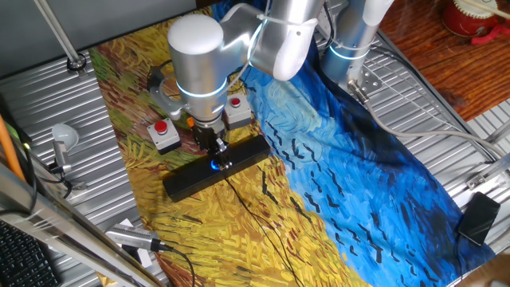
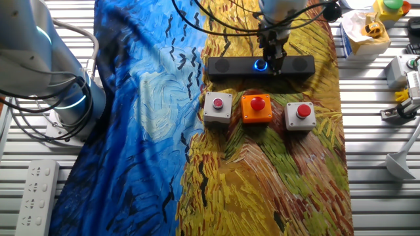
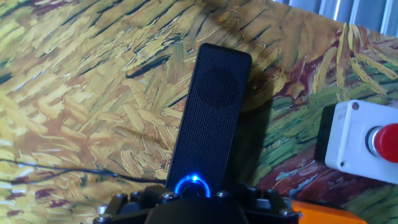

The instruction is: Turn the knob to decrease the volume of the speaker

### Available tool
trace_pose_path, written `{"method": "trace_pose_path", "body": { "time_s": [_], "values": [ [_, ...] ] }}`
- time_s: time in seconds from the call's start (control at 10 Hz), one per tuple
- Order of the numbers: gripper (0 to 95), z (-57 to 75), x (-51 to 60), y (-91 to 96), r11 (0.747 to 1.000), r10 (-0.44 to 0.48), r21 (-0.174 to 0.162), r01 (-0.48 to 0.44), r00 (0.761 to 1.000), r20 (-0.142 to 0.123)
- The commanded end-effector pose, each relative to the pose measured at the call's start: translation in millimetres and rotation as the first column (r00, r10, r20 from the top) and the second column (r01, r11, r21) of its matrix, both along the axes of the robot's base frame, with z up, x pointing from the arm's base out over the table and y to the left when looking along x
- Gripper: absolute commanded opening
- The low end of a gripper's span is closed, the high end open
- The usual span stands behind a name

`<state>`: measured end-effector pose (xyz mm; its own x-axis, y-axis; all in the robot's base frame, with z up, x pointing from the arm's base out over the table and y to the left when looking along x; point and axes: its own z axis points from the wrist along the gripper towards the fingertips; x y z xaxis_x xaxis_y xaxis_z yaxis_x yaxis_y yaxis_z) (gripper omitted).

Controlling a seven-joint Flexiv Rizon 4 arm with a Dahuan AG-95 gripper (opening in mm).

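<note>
The speaker point(image 1: 215, 169) is a long black bar lying on the yellow part of the painted cloth; it also shows in the other fixed view point(image 2: 230, 65) and in the hand view point(image 3: 211, 112). Its knob point(image 3: 193, 186), a small black dial in a glowing blue ring, sits at the bar's middle, and the glow shows in both fixed views point(image 1: 215, 165) point(image 2: 260, 65). My gripper point(image 1: 217, 151) point(image 2: 274, 60) points down right at the knob, close over it. Its fingertips are dark and hidden against the bar, so I cannot tell whether they touch the knob, but they are open and not holding it.
Three button boxes stand in a row beside the speaker: a grey one point(image 2: 218, 107), an orange one point(image 2: 256, 108) and another grey one point(image 2: 301, 115), each with a red button. A thin black cable point(image 1: 255, 215) runs from the speaker across the cloth. Metal slats surround the cloth.
</note>
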<state>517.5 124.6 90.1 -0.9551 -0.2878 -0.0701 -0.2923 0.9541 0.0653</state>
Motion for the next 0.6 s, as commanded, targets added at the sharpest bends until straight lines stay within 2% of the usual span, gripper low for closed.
{"method": "trace_pose_path", "body": {
  "time_s": [0.1,0.2,0.3,0.4,0.5,0.6],
  "values": [
    [57.0,-0.4,0.6,0.7,0.995,0.09,-0.033,-0.09,0.996,-0.006],
    [57.0,-0.4,0.6,0.7,0.994,0.101,-0.032,-0.102,0.995,-0.005],
    [38.0,-0.4,0.6,0.7,0.994,0.106,-0.033,-0.106,0.994,-0.003],
    [38.0,-0.4,0.6,0.7,0.994,0.106,-0.034,-0.106,0.994,0.0],
    [19.0,-0.4,0.6,0.7,0.995,0.095,-0.033,-0.094,0.996,0.002],
    [19.0,-0.4,0.6,0.7,0.997,0.075,-0.032,-0.075,0.997,0.004]
  ]
}}
